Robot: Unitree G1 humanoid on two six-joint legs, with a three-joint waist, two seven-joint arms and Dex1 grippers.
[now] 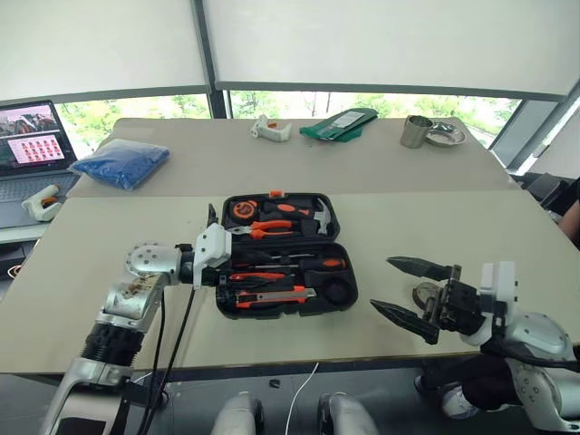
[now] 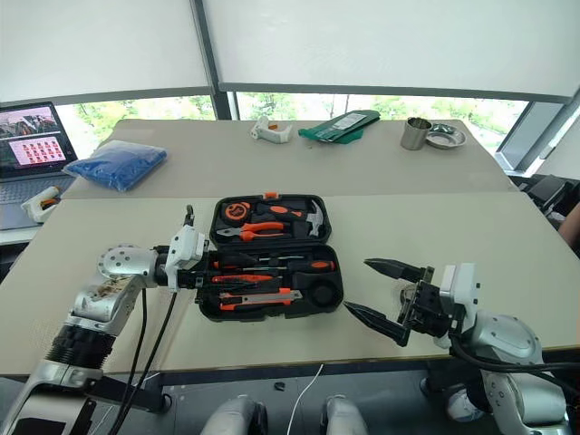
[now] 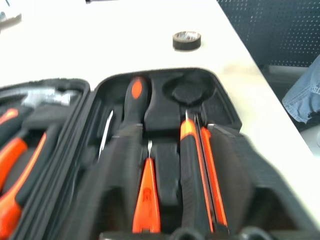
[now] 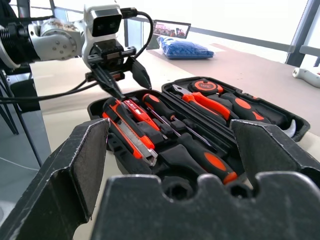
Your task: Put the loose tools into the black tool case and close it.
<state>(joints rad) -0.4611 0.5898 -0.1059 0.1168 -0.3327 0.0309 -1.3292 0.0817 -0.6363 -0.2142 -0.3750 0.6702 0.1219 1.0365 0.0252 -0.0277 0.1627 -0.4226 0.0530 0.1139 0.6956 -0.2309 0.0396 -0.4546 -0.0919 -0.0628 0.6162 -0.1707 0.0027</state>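
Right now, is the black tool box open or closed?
Open. The black tool case lies flat on the table with both halves spread, so the screwdrivers and utility knife inside show.

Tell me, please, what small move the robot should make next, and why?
Probably lower the right gripper onto the tape ring and close on it. The ring lies on the table beside the open case, whose round slot looks empty, and that gripper is open close by it.

The left end effector (image 4: pixel 120 75) is pointing toward three o'clock, fingers parted, while the right end effector (image 1: pixel 408 290) is gaping wide toward nine o'clock.
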